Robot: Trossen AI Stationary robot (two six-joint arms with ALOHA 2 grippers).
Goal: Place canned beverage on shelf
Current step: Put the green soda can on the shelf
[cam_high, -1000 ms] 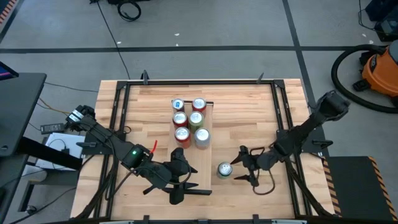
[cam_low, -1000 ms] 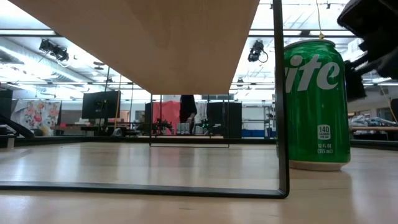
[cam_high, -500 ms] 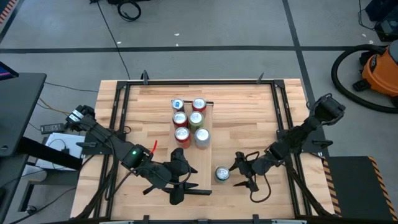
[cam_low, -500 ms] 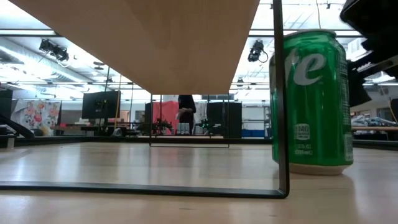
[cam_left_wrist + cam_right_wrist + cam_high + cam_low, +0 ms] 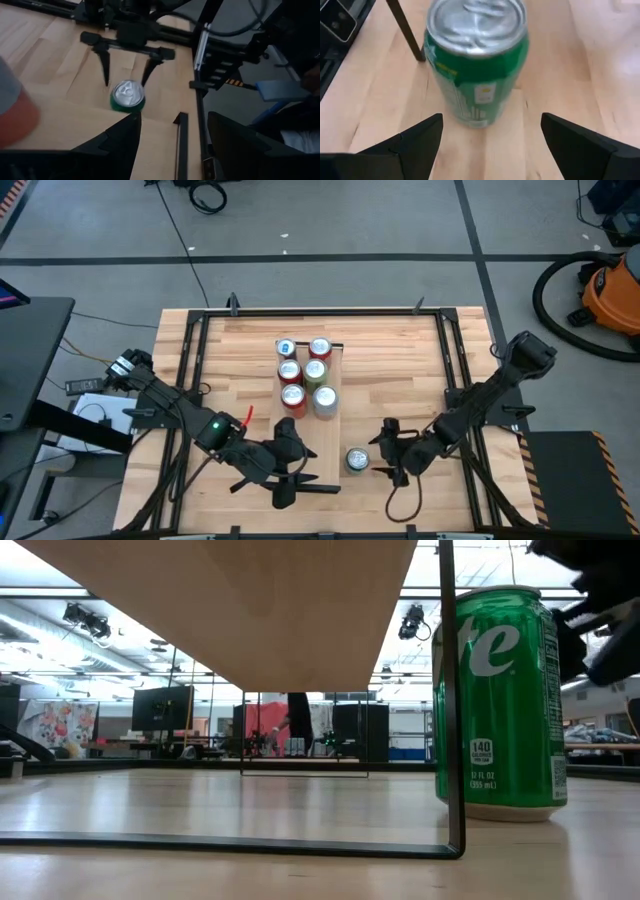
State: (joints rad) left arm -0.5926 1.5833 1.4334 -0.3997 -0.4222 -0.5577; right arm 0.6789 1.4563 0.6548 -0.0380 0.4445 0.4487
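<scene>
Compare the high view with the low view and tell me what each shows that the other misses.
Only the high view: six cans standing in two rows on the shelf, both arms, and the left end effector waiting near the table's front edge. Only the low view: the shelf's underside, its dark frame leg passing in front of the can, the can's printed side, and a person far off in the room. Both: the green can upright on the tabletop, with the right end effector, open, beside it.

Green can (image 5: pixel 505 705) stands upright beside the shelf's (image 5: pixel 260 600) dark leg (image 5: pixel 452 700)
</scene>
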